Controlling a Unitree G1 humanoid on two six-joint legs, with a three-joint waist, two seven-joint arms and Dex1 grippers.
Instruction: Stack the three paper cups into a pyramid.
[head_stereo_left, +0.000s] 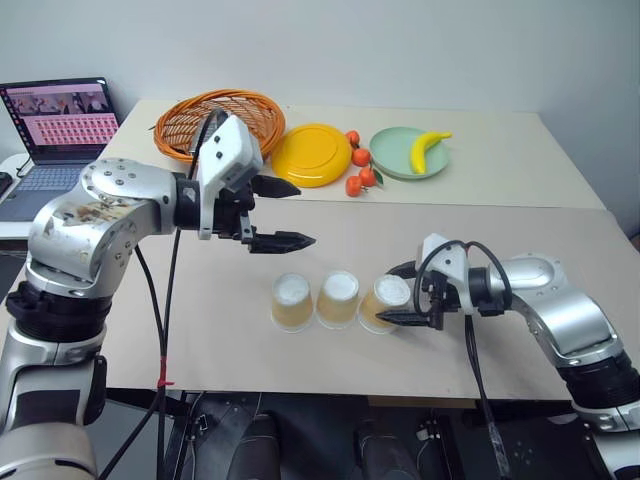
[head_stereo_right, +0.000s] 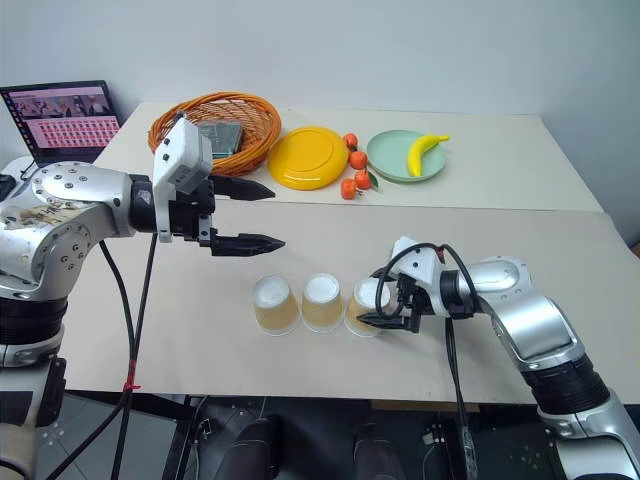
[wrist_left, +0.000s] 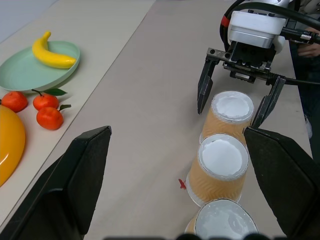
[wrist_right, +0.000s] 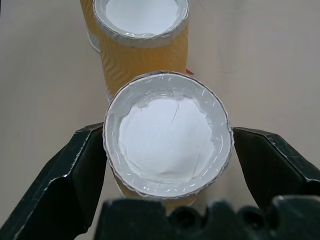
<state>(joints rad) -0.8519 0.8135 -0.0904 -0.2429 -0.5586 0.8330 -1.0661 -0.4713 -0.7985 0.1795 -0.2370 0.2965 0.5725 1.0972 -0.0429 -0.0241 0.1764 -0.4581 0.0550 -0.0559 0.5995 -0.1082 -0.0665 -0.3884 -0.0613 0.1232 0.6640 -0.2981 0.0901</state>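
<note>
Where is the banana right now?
In the left eye view the banana lies on the green plate at the far side of the table, toward the robot's right, just beyond the small oranges beside the yellow plate.

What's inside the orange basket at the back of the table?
In the orange wicker basket lies something flat, dark and greyish, like a small box or packet. The left gripper, held open, and its camera block hide part of it, so what else is inside can't be seen.
</note>
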